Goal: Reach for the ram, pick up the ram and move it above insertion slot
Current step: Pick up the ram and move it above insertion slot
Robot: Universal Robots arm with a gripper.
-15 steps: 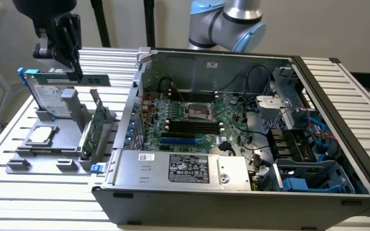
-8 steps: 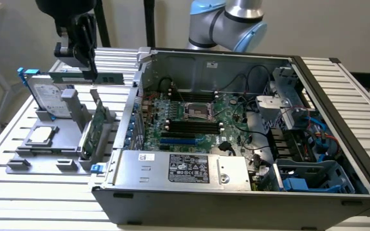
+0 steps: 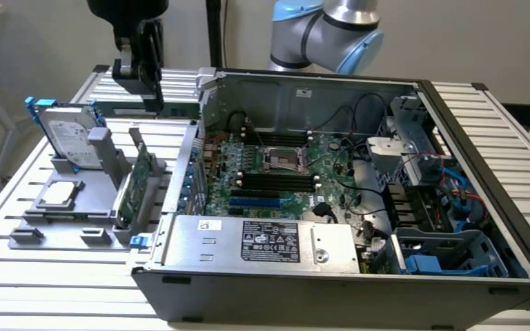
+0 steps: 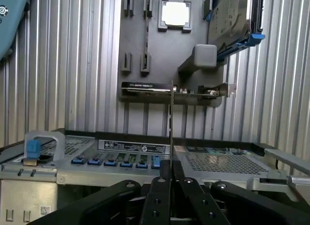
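Observation:
The ram is a thin green stick, held level in the air above the grey parts holder, to the exterior view's left of the open computer case. My gripper hangs from above and is shut on it. In the wrist view the ram shows edge-on as a thin line running out from between my black fingers, with my gripper shut on it. The black insertion slots lie on the motherboard inside the case, to the exterior view's right of the ram and lower down.
On the holder stand a silver hard drive with blue rails, a wider green expansion card and a square chip. The case wall rises between holder and motherboard. The power supply and cables fill the case's near side.

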